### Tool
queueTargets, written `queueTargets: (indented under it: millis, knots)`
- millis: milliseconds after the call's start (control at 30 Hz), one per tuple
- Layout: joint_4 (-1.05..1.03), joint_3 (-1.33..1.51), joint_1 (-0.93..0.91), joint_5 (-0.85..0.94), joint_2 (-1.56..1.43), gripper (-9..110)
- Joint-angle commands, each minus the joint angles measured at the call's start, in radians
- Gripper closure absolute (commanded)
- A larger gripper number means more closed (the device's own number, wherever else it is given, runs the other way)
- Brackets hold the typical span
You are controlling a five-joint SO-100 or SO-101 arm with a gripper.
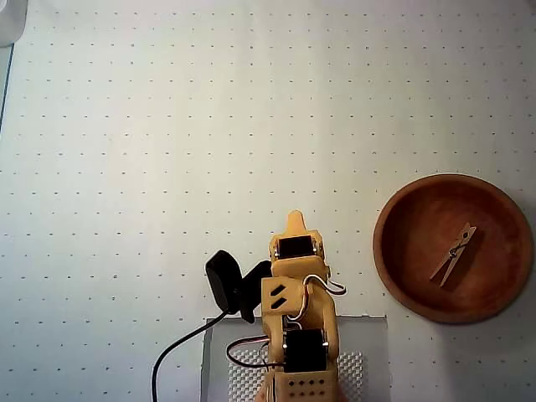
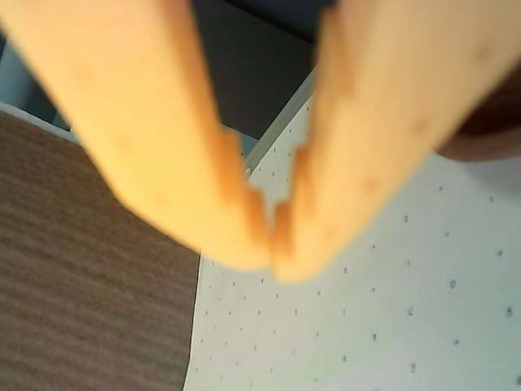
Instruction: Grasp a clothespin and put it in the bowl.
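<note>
clothespin [image 1: 453, 254]: lies tilted inside bowl [image 1: 385, 251], right of overhead frame | gripper [image 2: 273, 244]: jaws closed tip to tip, empty, wrist view | arm [image 1: 297, 335]: bottom centre, well apart from bowl

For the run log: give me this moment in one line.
gripper: shut, empty | clothespin: in bowl | arm: folded near base

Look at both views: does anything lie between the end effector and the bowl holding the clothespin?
Nothing visible does. In the overhead view the clothespin already lies inside the bowl, and only bare dotted mat separates the bowl from the end effector. In the wrist view the fingertips meet with nothing between them.
</note>
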State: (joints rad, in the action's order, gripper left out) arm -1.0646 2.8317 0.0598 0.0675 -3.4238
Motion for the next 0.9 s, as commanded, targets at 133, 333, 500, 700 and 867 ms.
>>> queueTargets:
  millis: [133, 333, 500, 700, 867]
  knots:
    - [0.023, 0.035, -0.066, -0.012, -0.017, 104]
    - [0.020, 0.080, -0.057, -0.012, -0.020, 104]
    - [0.026, 0.183, -0.057, -0.011, -0.021, 104]
    - [0.029, 0.235, -0.054, -0.006, -0.021, 104]
    - [0.044, 0.276, -0.055, -0.012, -0.023, 104]
